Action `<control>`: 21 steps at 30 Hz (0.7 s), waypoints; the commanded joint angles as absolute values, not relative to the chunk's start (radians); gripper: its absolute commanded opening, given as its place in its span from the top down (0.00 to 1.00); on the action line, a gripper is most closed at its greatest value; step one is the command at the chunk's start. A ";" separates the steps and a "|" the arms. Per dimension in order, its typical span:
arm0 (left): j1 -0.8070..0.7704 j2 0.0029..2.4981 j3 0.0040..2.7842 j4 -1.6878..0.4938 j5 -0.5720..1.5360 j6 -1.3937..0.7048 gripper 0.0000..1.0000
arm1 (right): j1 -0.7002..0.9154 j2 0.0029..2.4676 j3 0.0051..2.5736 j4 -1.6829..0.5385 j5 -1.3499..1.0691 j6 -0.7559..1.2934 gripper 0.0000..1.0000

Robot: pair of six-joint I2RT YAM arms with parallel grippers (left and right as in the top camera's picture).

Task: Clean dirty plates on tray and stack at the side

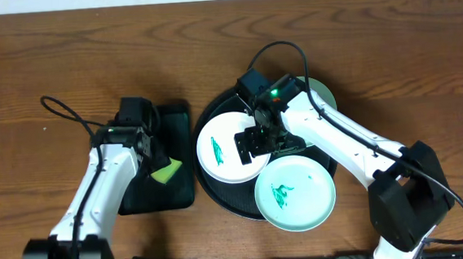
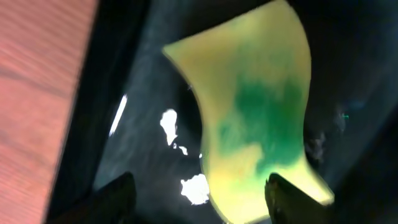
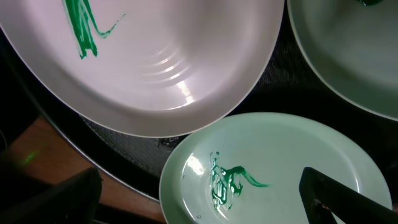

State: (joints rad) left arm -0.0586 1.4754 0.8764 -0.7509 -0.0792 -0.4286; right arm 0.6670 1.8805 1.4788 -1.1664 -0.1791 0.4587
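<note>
Right hand (image 1: 257, 144) gapes wide, empty, over the white plate (image 1: 217, 151) on the tray's (image 1: 220, 200) left. A mint plate (image 1: 295, 192) overhangs the front rim, and a second mint plate (image 1: 325, 94) sits back right. Left hand (image 1: 154, 161), fingers spread, hangs over the sponge (image 1: 167, 171).

Light fell evenly and brightly in the overhead view, sharp across the wooden desk (image 1: 47, 61), with only soft, short shadows beside the arms. The left wrist view was dim and blurred: the yellow sponge (image 2: 261, 112) looked soft-edged, and white glints dotted the rectangular black tray (image 2: 143, 74). In the right wrist view, glare streaked the white plate (image 3: 186, 50); the fingers (image 3: 348, 199) of the right pincer (image 3: 186, 186) were dark and unfocused.
</note>
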 commanded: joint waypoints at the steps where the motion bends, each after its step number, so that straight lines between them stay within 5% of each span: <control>1: -0.033 1.510 0.842 -0.699 -0.025 -0.405 0.35 | 0.669 1.877 1.477 -1.170 -0.173 0.436 0.01; 13: 0.020 1.609 0.786 -0.490 0.068 -0.374 0.36 | 0.669 1.877 1.477 -1.190 -0.173 0.435 0.01; 21: 0.019 1.635 0.786 -0.442 0.068 -0.375 0.88 | 0.669 1.877 1.477 -1.199 -0.173 0.432 0.01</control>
